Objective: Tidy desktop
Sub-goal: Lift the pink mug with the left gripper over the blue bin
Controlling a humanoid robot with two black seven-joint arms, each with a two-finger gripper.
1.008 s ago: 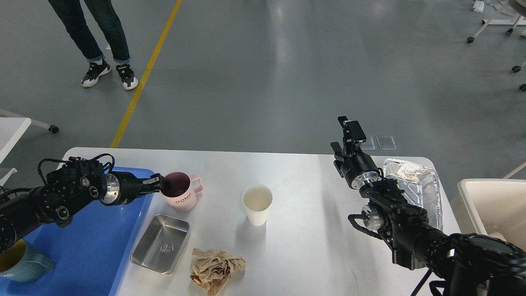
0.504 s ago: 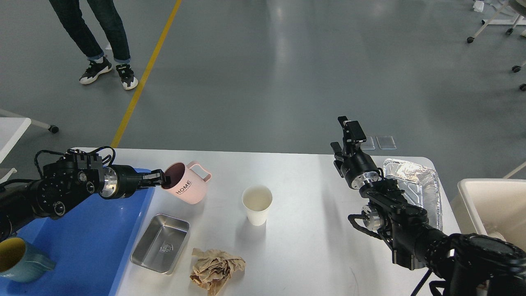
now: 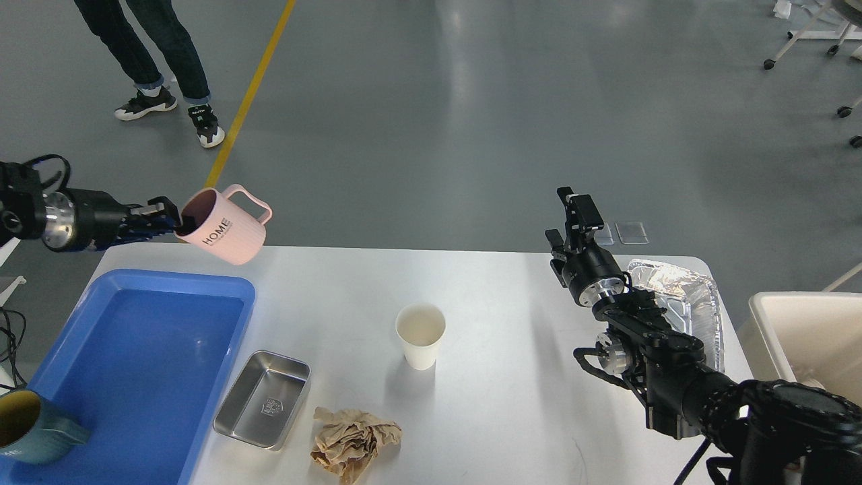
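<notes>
On the desktop (image 3: 512,404), near to far: teal mug (image 3: 30,431) in the blue tray (image 3: 145,357), empty steel pan (image 3: 262,397), empty paper cup (image 3: 421,335), foil tray (image 3: 680,296), right gripper (image 3: 572,215) with fingers parted, left gripper (image 3: 165,219) clamping the raised pink mug (image 3: 225,225).

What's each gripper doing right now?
Left gripper: shut on the pink mug, pinching its rim; mug tilted, lifted above the desktop.
Right gripper: holds nothing; its jaws are open.
</notes>
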